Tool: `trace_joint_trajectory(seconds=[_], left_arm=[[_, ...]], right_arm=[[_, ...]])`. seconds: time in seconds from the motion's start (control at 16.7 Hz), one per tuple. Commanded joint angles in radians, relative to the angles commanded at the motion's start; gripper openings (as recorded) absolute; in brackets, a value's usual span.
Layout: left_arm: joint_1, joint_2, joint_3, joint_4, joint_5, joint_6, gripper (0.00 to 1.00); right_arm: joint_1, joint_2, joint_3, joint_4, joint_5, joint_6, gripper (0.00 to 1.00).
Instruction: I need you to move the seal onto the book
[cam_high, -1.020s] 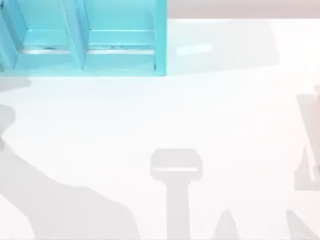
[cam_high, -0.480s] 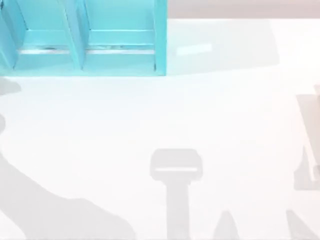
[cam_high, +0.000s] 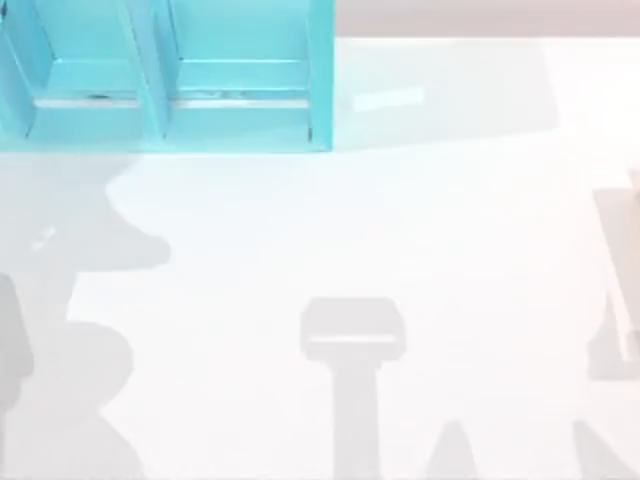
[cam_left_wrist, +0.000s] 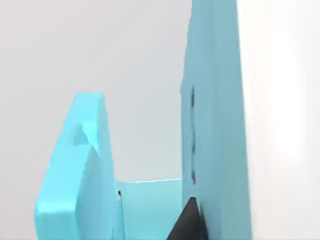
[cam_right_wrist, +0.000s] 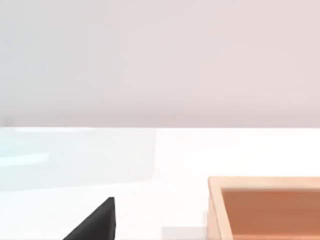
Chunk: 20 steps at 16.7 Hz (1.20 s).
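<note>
White table (cam_high: 400, 220), teal shelf unit (cam_high: 170, 80) at 11 o'clock. Since a second ago the arm shadow at 8 o'clock has swelled and climbed toward the shelf, so the left arm is likely moving. Left wrist view: shelf wall close, dark fingertip (cam_left_wrist: 187, 222); grip state can't be told. Right wrist view: orange-brown box (cam_right_wrist: 265, 207), not clearly the seal. Seal and book can't be placed.

Rendered simulation workspace: plain white desk (cam_high: 420, 230), blank pale backdrop, teal shelf unit (cam_high: 170, 80) with compartments, open wooden box (cam_right_wrist: 265, 207).
</note>
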Motion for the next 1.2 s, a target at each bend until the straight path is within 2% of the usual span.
trace_joint_trajectory(seconds=[0.18,0.36,0.48,0.78,0.96,1.2], left_arm=[[0.045,-0.222,-0.092,-0.118,0.055,0.009,0.0],[0.119,-0.351,-0.18,-0.219,0.097,0.018,0.0],[0.151,-0.383,-0.209,-0.251,0.106,0.019,0.0],[0.149,-0.379,-0.212,-0.252,0.104,0.021,0.0],[0.114,-0.363,-0.233,-0.269,0.051,-0.038,0.0],[-0.019,-0.304,-0.296,-0.327,-0.131,-0.244,0.0]], right_arm=[[0.0,0.0,0.0,0.0,0.0,0.0,1.0],[0.0,0.0,0.0,0.0,0.0,0.0,1.0],[0.0,0.0,0.0,0.0,0.0,0.0,1.0],[0.0,0.0,0.0,0.0,0.0,0.0,1.0],[0.0,0.0,0.0,0.0,0.0,0.0,1.0],[0.0,0.0,0.0,0.0,0.0,0.0,1.0]])
